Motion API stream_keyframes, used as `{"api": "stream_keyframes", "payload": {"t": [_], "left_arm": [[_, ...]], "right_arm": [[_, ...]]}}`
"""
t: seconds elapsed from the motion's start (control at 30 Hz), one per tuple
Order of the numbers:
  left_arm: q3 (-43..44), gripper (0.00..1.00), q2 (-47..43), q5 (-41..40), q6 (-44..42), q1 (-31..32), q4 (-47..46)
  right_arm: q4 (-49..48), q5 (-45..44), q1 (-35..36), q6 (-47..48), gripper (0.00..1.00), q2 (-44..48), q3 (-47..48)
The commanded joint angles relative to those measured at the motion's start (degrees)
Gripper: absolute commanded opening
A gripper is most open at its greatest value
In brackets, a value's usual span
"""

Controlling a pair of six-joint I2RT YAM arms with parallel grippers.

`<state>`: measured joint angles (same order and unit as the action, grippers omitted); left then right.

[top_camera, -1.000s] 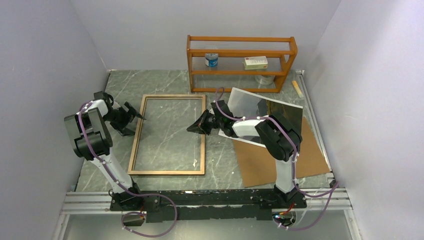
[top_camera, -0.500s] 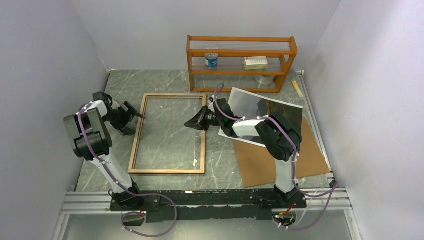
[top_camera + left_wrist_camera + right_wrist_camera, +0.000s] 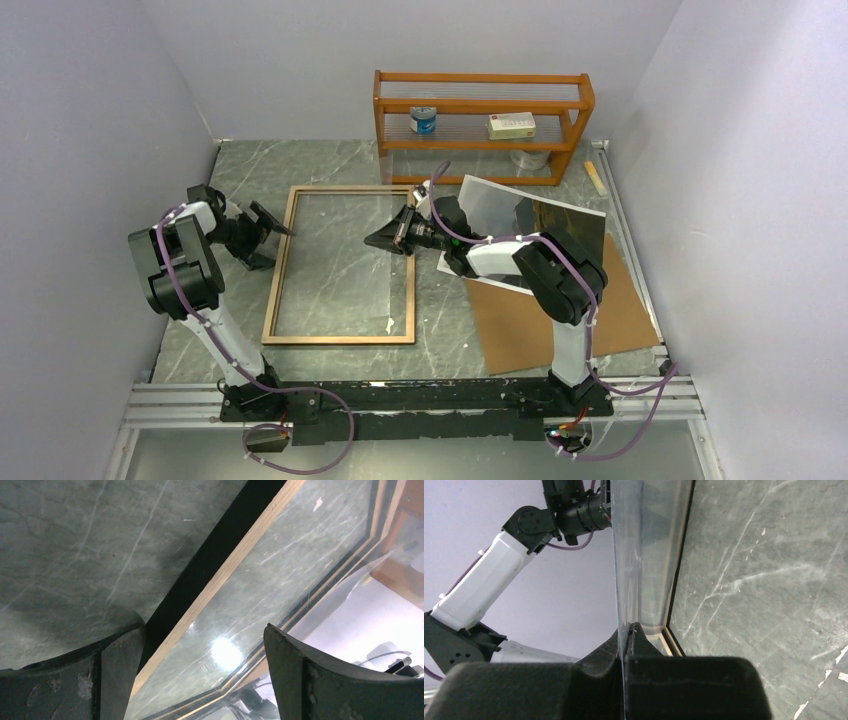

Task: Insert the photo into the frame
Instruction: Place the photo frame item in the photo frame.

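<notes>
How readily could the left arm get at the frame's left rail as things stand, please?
Probably yes: the left gripper is open right beside the frame, whose left rail shows between its fingers in the wrist view. Nothing lies between them, and the right gripper sits at the opposite side.

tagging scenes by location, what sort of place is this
Likely a robot lab cell: two arms bolted to a rail, plain walls around the marble-look table, staged props like the frame and shelf rack.

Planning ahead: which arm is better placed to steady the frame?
Left. The left fingers are open at the left rail of the frame; the right fingers are shut on the clear pane.
</notes>
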<state>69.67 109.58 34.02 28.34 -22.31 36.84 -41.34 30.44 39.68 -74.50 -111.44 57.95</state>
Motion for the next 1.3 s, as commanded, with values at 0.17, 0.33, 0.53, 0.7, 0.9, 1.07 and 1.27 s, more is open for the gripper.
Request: {"api": "stream_keyframes", "payload": {"t": [0.17,0.33,0.53,0.7,0.9,1.07,1.27], "left_arm": [[-2.02,0.94,1.52,4.15,0.57,1.21,-0.29],[-2.49,0.94,1.34,2.98,0.58,1.13,-0.28],[-2.12,0.94,1.09,0.11,-0.31,1.15,0.82],[-1.96,0.93,0.99,-2.0,-1.07,1.12,1.92],[-2.41,0.93,0.81,-1.86,-1.33,1.17,1.79],[-2.58,0.92,1.37,-2.03,-1.52,1.16,1.72],[-3.25,0.85,2.1,-3.08,-2.0,1.13,1.62]], "right_arm": [[-8.59,1.45,0.41,-2.04,0.0,2.38,-0.58],[-8.47,1.6,0.4,-1.74,0.0,2.67,-0.54],[-9.21,1.3,0.31,-1.65,0.0,4.62,-1.43],[-10.04,1.08,-0.02,-2.11,0.0,5.99,-2.31],[-6.61,0.86,-0.11,-1.06,0.0,4.88,-1.55],[-3.01,-0.51,-0.22,-0.38,0.0,3.61,-1.81],[1.75,-1.56,-0.47,2.55,0.0,3.75,-2.06]]}}
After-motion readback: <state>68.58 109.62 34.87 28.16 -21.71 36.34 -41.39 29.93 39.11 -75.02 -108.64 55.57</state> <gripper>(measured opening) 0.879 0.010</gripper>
